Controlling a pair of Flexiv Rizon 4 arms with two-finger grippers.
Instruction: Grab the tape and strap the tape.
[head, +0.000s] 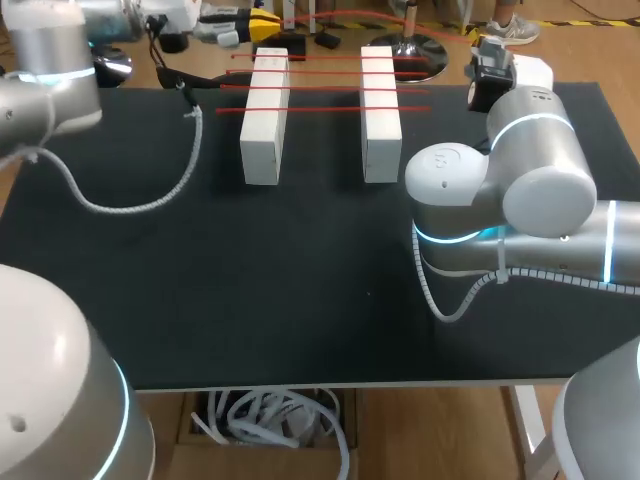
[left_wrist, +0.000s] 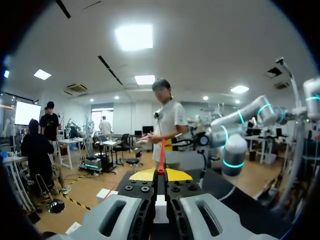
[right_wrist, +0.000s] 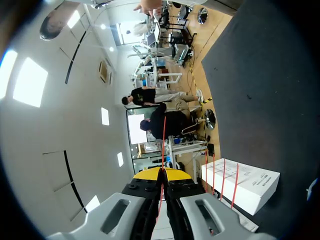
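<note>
Snugly inside left gripper (left_wrist: 160, 174), red tape (left_wrist: 162, 150).

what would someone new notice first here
A white block and a second white block lie side by side on the black table, with lines of red tape stretched across both. In the wrist views the left gripper and the right gripper are each pinched shut on a strand of red tape, yellow tips together.
</note>
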